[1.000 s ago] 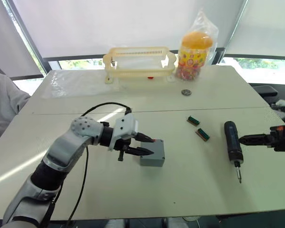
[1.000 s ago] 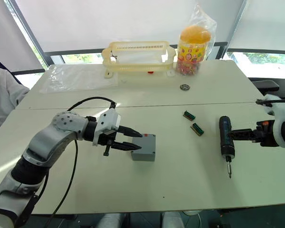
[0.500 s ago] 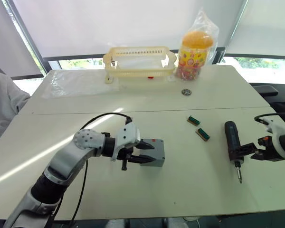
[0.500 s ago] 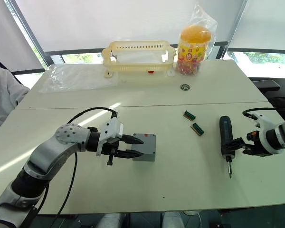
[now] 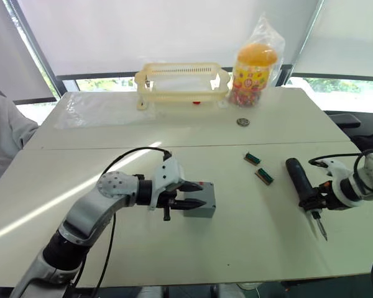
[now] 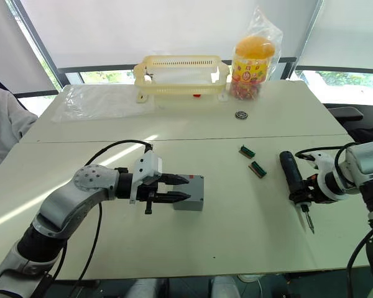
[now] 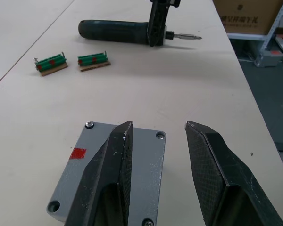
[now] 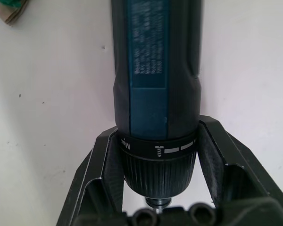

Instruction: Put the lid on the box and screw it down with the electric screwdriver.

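Your left gripper (image 7: 155, 136) is hovering with jaws spread over the lid (image 7: 108, 179), a flat grey plastic square sitting screwed-corner style atop the box (image 6: 188, 192) at table centre. At three o'clock from it, your right gripper (image 6: 306, 197) is clamping the ribbed collar of the dark, cylindrical screwdriver (image 6: 294, 180). Two small green circuit boards (image 6: 253, 159) are lying between, toward two o'clock. A pale yellow slatted basket (image 6: 181, 76) and candy jar (image 6: 251, 58) are standing at twelve.

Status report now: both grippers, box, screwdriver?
Left gripper open over the lidded box. Right gripper shut on the electric screwdriver. Nothing in the way.
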Robot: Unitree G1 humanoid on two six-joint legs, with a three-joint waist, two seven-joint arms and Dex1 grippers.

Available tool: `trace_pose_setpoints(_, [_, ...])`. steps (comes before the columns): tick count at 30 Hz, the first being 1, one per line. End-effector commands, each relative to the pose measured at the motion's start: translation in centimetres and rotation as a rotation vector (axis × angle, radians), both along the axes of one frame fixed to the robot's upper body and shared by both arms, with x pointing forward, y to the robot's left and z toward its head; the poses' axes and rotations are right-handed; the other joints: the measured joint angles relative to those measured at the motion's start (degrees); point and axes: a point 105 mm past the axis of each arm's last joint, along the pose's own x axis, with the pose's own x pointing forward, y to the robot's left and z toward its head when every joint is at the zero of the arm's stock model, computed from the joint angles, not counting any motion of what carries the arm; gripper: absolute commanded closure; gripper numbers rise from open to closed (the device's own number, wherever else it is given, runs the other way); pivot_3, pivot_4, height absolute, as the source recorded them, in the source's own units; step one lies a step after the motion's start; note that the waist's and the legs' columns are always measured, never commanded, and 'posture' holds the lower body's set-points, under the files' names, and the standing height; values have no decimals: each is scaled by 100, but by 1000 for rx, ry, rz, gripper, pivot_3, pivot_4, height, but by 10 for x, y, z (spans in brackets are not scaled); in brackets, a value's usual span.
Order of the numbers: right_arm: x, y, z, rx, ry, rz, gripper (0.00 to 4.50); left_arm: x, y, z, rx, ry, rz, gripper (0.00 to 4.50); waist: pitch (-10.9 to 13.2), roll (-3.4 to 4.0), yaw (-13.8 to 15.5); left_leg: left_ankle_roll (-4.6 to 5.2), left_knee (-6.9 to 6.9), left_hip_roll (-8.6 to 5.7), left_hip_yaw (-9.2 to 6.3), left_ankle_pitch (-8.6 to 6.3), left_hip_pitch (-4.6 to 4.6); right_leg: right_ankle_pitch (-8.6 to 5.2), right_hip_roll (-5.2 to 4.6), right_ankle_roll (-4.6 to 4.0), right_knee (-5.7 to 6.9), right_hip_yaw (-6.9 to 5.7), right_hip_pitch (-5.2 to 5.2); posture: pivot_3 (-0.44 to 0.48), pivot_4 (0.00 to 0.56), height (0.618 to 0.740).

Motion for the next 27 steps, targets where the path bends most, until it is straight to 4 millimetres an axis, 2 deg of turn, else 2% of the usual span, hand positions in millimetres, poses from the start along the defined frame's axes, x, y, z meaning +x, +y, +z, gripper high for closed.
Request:
trace_pose_setpoints(1, [0, -11, -3, -44, -5, -50, 2740, -2, 0, 5, -14, -25, -3, 2748, -4, -6, 4, 0, 6, 0, 0, 0, 1, 0, 0, -2, -3, 0, 7, 0, 150, 740])
trace_pose_setpoints(4, [1, -14, 7, 26, -52, -130, 2740, 0, 3, 7, -14, -29, 9, 2748, -4, -7, 14, 0, 20, -3, 0, 0, -2, -1, -3, -7, -5, 1, 14, 0, 150, 740])
trace_pose_setpoints(6, [7, -20, 21, 68, -142, -203, 2740, 4, 8, 10, -14, -33, 23, 2748, -2, -4, 18, 0, 21, -3, 0, 0, -3, 1, -3, -7, -4, 1, 12, 0, 150, 740])
trace_pose_setpoints(9, [17, -39, 58, 100, -382, -370, 2740, 13, 19, 16, -20, -17, 51, 2748, 12, 32, 24, 0, 19, -5, 2, 0, -19, 4, -4, -2, 5, 4, -11, 0, 150, 740])
trace_pose_setpoints(12, [9, -55, 103, 98, -683, -559, 2740, 23, 33, 19, -15, 16, 81, 2748, 13, 51, 33, -1, 2, -5, 2, 1, -26, 11, -3, 12, 26, 5, -39, 0, 150, 740])
trace_pose_setpoints(15, [-4, -51, 136, -11, -985, -669, 2740, 34, 40, 24, -11, 30, 89, 2748, 12, 72, 27, -2, -18, -4, -1, 2, -28, 4, -1, 17, 68, 5, -75, 0, 150, 740])
trace_pose_setpoints(17, [0, -29, 146, -28, -1135, -653, 2740, 43, 38, 27, -21, 38, 84, 2748, 11, 72, 17, -3, -21, -3, -7, 2, -24, -11, 1, 12, 96, 3, -83, 0, 150, 740])
trace_pose_setpoints(19, [10, 3, 155, 8, -1252, -517, 2740, 48, 36, 27, -1, 34, 66, 2748, 10, 75, -35, -2, -20, 1, -11, 2, -19, -12, 8, 10, 106, 2, -82, 0, 150, 740])
trace_pose_setpoints(20, [16, 28, 163, 119, -1344, -411, 2740, 49, 34, 25, 10, 38, 54, 2748, 9, 77, -71, -3, -17, 1, -9, 2, -17, -11, 8, 10, 107, 5, -81, 0, 150, 740])
trace_pose_setpoints(23, [18, 78, 181, 384, -1539, -240, 2740, 51, 31, 20, 40, 38, 35, 2748, 12, 89, -172, -3, -18, 1, 0, 2, -12, -11, 7, 9, 108, 15, -79, 0, 150, 740])
trace_pose_setpoints(24, [17, 88, 184, 419, -1566, -204, 2740, 52, 31, 19, 45, 37, 32, 2748, 16, 96, -174, -2, -21, 1, 1, 2, -11, -11, 7, 9, 109, 17, -81, 0, 150, 740])
trace_pose_setpoints(27, [17, 139, 173, 335, -1591, 103, 2740, 50, 26, 18, 41, 38, 22, 2748, 19, 100, -137, -3, -29, 0, -1, 2, -20, -11, 7, 9, 107, 16, -93, 0, 150, 740])
